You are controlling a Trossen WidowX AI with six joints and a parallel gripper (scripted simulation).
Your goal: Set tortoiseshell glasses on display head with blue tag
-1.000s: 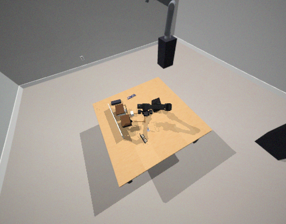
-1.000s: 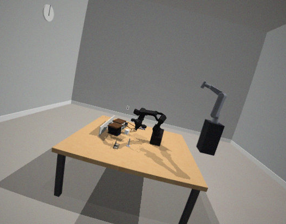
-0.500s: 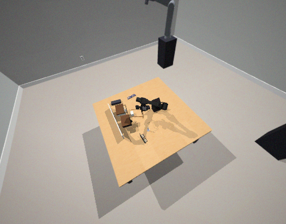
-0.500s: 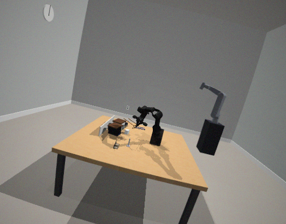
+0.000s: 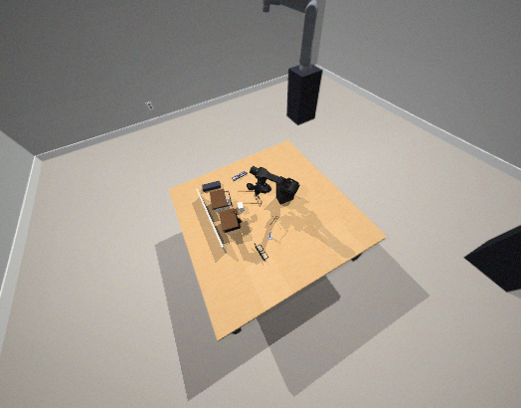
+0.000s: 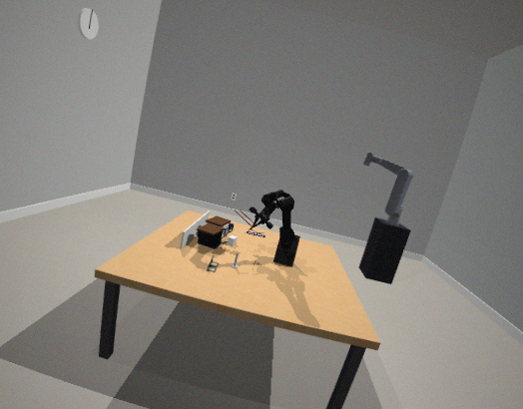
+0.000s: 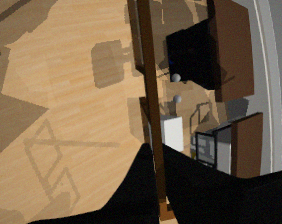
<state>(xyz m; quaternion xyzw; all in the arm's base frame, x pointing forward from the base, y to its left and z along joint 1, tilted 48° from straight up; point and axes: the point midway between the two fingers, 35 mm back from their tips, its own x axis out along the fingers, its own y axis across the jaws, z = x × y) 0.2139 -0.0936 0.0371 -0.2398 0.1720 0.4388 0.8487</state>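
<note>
My gripper (image 5: 258, 195) (image 6: 253, 227) (image 7: 150, 149) is shut on the tortoiseshell glasses (image 7: 150, 75), whose brown bar runs up through the wrist view. They hang above the table, their thin temples pointing toward the heads' side and clear of both heads. The near display head (image 5: 230, 219) (image 6: 210, 235) (image 7: 192, 57) has a brown top and a black front; a small blue spot shows there in the wrist view. The far display head (image 5: 219, 198) (image 6: 219, 221) (image 7: 247, 145) has a brown top, with a dark frame at its pale front. Which head bears the blue tag is unclear.
A white cube (image 5: 240, 207) (image 6: 233, 240) (image 7: 173, 134) stands before the heads, a white panel (image 5: 208, 215) (image 6: 190, 233) behind them. A dark case (image 5: 211, 186) lies beside the far head. Other glasses (image 5: 260, 252) (image 6: 213, 264), a small stand (image 6: 236, 261) and a blue patterned item (image 5: 240, 175) (image 6: 256, 233) are on the table.
</note>
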